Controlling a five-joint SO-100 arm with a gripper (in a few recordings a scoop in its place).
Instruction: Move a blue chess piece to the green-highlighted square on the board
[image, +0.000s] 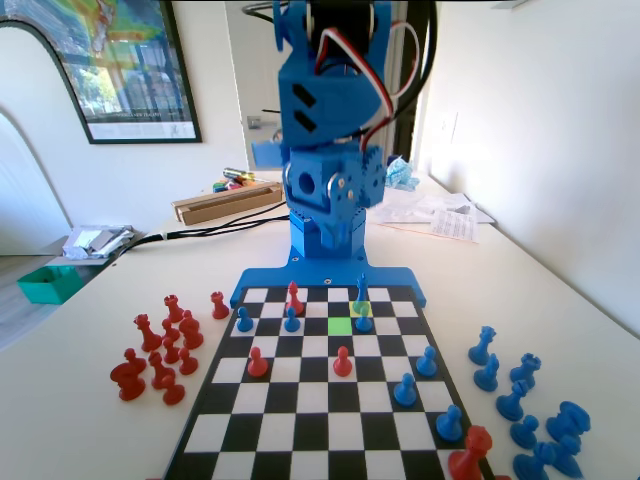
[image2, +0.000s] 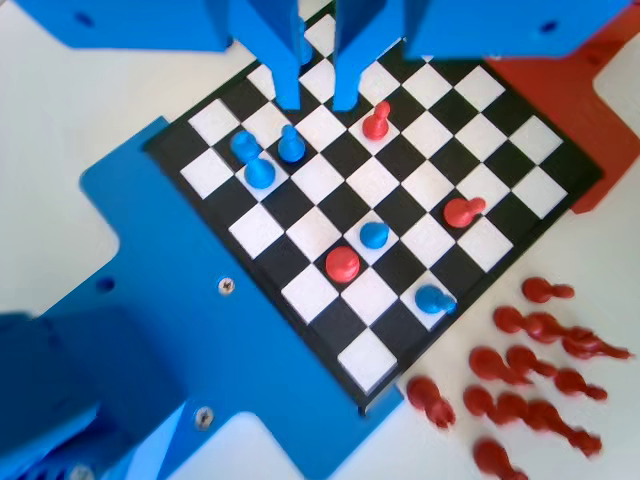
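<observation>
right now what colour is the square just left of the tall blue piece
Black, beside the tall blue piece; clearest in the fixed view.

The gripper (image2: 318, 100) hangs from the raised blue arm (image: 330, 150), fingers (image2: 284, 60) slightly apart, nothing between them.

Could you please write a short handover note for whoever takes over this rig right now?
Gripper: open, empty, raised above the board.
The blue chess piece stands on the yellow-tinted square in the fixed view, diagonally up and right of the green-highlighted square, which is bare.
Done: nothing visible yet.
Left: grasp the piece and set it on the green square.
</observation>
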